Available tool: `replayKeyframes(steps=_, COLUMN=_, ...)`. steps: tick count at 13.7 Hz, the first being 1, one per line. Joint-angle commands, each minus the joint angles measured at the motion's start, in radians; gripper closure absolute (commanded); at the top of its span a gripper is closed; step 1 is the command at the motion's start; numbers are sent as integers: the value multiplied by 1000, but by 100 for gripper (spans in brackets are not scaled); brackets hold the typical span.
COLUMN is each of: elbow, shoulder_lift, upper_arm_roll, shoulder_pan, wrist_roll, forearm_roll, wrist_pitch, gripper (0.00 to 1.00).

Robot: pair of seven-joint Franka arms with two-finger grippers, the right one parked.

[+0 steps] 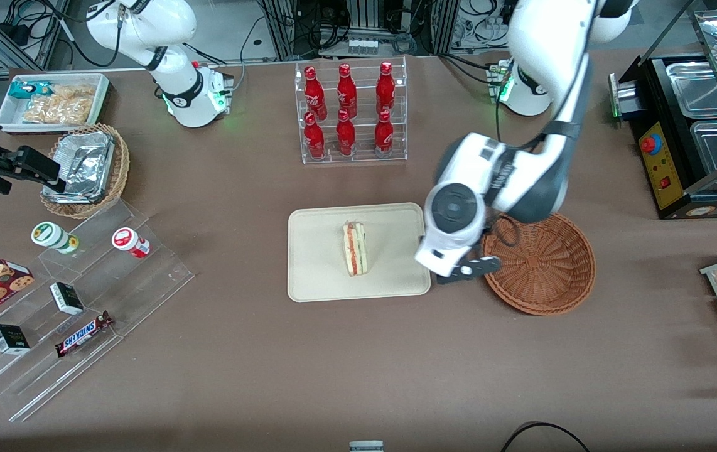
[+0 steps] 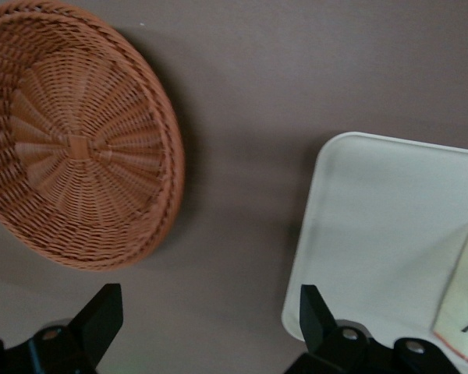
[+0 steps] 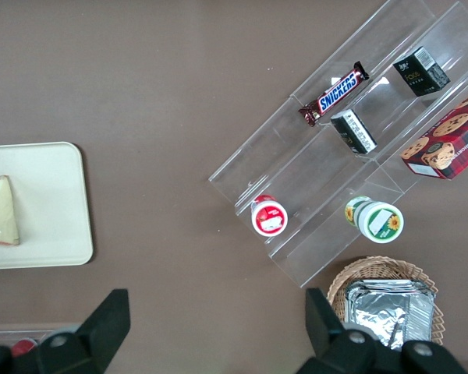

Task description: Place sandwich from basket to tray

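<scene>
Sandwich (image 1: 355,248) is set on the tray (image 1: 321,276), near its middle, standing on edge; basket (image 1: 547,267) beside the tray is seen empty. Placement is judged done. Gripper (image 1: 468,270) is held above the gap between tray and basket, its 2 fingers (image 2: 101,315) spread wide, nothing pinched. Retreat is best made straight up and away from the tray, so the sandwich is not clipped or tipped.
</scene>
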Motion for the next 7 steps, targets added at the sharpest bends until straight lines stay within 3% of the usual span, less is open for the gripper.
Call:
replayKeyframes(steps=1, elbow=-142, shoulder_lift=-153, upper_arm_roll=-1, shoulder_pan=57, wrist_roll=99, forearm_roll=-10, wrist_pitch=-3, gripper=0)
replayKeyframes(steps=4, elbow=-230, shoulder_lift=-282, upper_arm_roll=-17, shoulder_pan=145, wrist_roll=194, forearm_roll=-10, wrist_pitch=-16, gripper=0)
replayKeyframes(steps=7, elbow=-231, shoulder_lift=-345, upper_arm_roll=-184, shoulder_pan=354, wrist_roll=280, forearm_roll=-7, wrist_pitch=-89, gripper=0)
